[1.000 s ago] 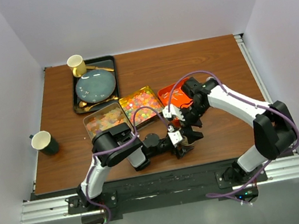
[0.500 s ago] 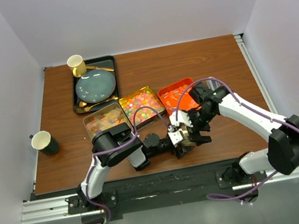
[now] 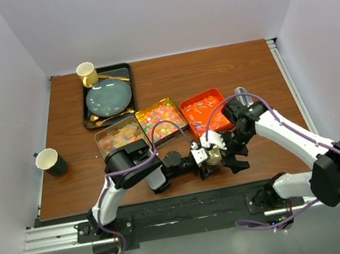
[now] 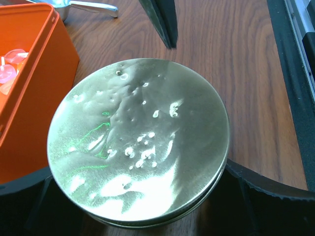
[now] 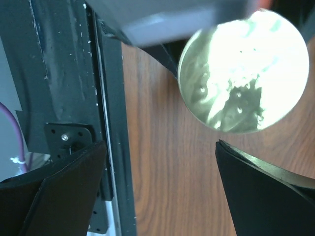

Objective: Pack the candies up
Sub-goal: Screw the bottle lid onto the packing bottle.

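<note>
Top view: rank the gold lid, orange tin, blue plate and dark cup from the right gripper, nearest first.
1. gold lid, just left of the right gripper
2. orange tin, just behind
3. blue plate, far back-left
4. dark cup, left edge

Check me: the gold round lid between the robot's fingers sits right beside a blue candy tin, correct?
Not quite. The tin beside the gold round lid is orange, not blue. The left wrist view shows it plainly.

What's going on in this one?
The left gripper has its jaws closed around a gold round lid near the front edge of the table, beside the orange tin, one of three open tins of candies. The right gripper hangs next to the lid, jaws wide open and empty.
</note>
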{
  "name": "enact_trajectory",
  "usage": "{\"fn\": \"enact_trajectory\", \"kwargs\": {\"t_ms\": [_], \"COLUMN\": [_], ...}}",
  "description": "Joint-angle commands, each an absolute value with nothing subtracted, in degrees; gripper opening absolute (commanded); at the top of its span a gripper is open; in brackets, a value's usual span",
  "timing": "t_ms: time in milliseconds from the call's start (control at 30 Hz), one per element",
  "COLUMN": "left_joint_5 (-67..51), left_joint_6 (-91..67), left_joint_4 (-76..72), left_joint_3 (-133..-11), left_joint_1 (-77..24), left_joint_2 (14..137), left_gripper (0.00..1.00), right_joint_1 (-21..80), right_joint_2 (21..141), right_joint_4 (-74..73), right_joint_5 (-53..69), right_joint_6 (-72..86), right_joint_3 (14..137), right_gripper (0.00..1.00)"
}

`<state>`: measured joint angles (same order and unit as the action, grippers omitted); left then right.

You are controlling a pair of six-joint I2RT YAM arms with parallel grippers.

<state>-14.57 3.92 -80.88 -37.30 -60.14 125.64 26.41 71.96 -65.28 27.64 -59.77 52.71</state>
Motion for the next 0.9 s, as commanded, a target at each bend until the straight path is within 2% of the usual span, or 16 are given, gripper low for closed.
{"fn": "enact_trajectory", "kwargs": {"t_ms": [0,300,533,867], "left_joint_5": [-10.63,-11.43,-11.78,-11.69], "left_joint_6": [10.02,10.02,9.93,9.76], "left_joint_4": [-62.49,-62.14,-61.79,-61.61], "left_joint_3": [-35.42,-35.42,-35.6,-35.95], "left_joint_1": [-59.24,-59.24,-59.24,-59.24], "left_joint_2": [130.52,130.61,130.6,130.96], "left_gripper": [0.0,0.0,0.0,0.0], "right_joint_1": [24.35,24.87,25.22,27.42], "right_joint_2": [71.8,75.75,82.96,86.04], "right_joint_4": [-66.71,-58.54,-60.73,-62.14], "right_joint_5": [28.39,31.9,34.45,35.24], "right_joint_6": [-58.27,-64.75,-73.29,-79.19], "right_joint_3": [57.3,60.82,64.07,64.25], "right_gripper": [0.96,0.99,0.99,0.99]}}
